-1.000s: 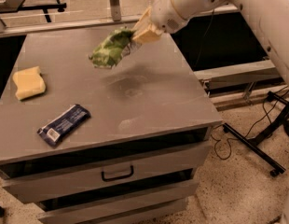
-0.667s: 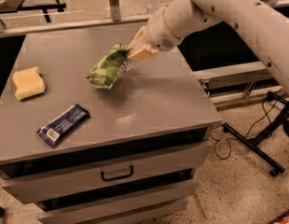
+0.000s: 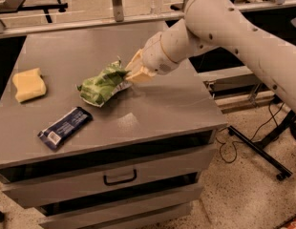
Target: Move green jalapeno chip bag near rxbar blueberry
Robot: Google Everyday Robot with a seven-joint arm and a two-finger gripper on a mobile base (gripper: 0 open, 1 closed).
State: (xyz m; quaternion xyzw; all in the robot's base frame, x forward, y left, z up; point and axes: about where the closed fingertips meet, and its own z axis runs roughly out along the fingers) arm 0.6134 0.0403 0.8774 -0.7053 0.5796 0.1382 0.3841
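The green jalapeno chip bag (image 3: 102,85) is a wrinkly bright green bag with white patches, just above or on the grey tabletop near its middle. My gripper (image 3: 129,74) is opening at the bag's right end, with the white arm reaching in from the upper right. The rxbar blueberry (image 3: 65,127) is a flat navy wrapper with a white label patch, lying on the tabletop to the front left of the bag, a short gap away.
A yellow sponge (image 3: 28,84) lies at the left side of the grey cabinet top (image 3: 162,109). Drawers with a handle (image 3: 119,178) are below the front edge. A black stand leg (image 3: 262,149) crosses the floor at right.
My gripper has carried the chip bag down and to the left, from above the table's back part towards the middle, closer to the blue bar.
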